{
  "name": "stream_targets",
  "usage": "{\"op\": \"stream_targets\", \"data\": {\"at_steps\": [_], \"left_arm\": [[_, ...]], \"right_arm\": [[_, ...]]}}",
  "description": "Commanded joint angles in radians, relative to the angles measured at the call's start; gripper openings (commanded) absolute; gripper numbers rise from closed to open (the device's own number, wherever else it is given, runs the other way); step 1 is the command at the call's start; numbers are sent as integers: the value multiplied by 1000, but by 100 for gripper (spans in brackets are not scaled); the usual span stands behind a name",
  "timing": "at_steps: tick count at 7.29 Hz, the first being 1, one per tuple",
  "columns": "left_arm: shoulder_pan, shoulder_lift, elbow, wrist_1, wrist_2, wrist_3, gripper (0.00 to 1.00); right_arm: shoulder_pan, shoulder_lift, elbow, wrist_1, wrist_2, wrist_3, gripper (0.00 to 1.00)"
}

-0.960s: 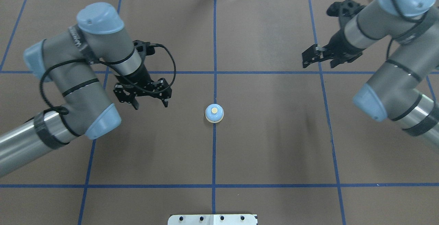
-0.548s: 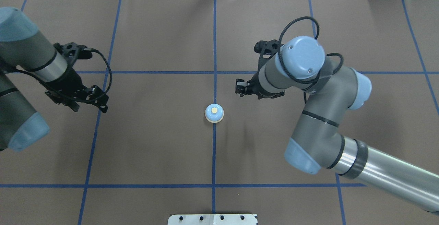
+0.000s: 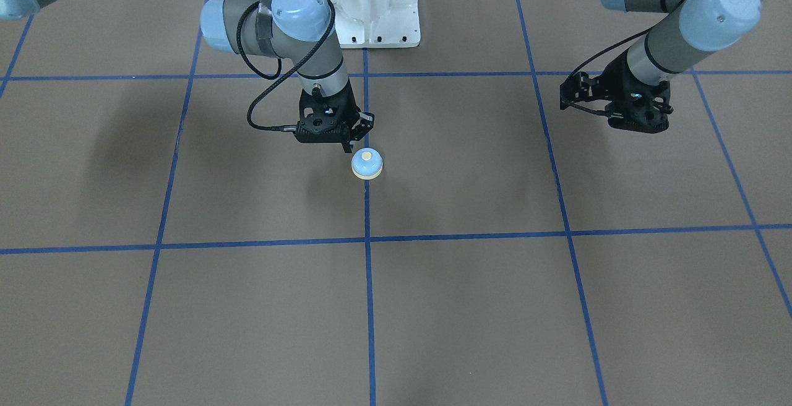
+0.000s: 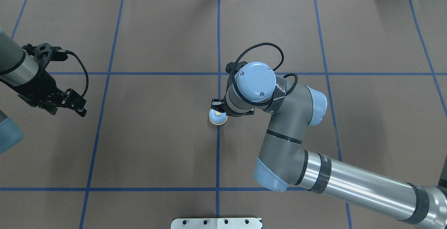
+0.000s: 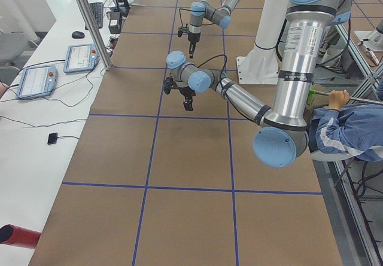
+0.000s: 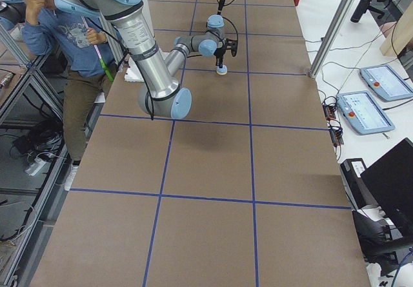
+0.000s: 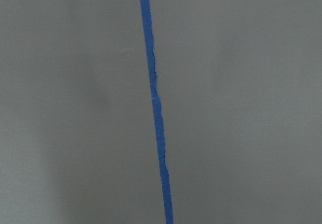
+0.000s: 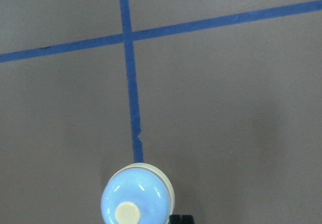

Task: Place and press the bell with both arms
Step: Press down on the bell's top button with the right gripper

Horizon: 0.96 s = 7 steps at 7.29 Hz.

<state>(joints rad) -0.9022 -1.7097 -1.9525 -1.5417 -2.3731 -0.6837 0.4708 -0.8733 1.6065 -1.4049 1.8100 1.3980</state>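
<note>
The bell [image 4: 218, 118] stands upright on the brown table at the centre blue line, light blue with a cream button; it also shows in the front view [image 3: 367, 164] and the right wrist view [image 8: 137, 202]. My right gripper [image 4: 217, 106] is shut and empty, pointing down, with its tips [image 8: 181, 219] close beside the bell's top edge; I cannot tell whether they touch. In the front view the right gripper [image 3: 347, 145] sits just up-left of the bell. My left gripper [image 4: 68, 113] is open and empty, far to the left over a blue line, and its wrist view shows only table.
Blue tape lines [image 4: 218, 152] grid the brown table. The white pedestal [image 3: 370, 10] stands at the robot's side. A metal plate [image 4: 216, 223] sits at the near edge. A seated person [image 5: 344, 128] is beside the robot. Tablets [image 5: 84, 57] lie on a side table.
My right arm has swung in from the far right and brought its shut gripper down beside the bell. My left arm has drawn back to the left, still open. The bell has not moved.
</note>
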Motion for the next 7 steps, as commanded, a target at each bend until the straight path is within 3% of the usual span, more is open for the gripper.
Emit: {"op": "stream_targets", "data": {"at_steps": [1,4,7], "left_arm": [[0,2,-2,0,0,1,100],[0,1,0,0,2,0,100],[2,-1,0,-1,2,0,100]], "right_arm": [[-3,36,-31,0,-3,4,0],[-3,100,-115,3,-5,6,0],[-5,96,-131,1,-5,7,0]]}}
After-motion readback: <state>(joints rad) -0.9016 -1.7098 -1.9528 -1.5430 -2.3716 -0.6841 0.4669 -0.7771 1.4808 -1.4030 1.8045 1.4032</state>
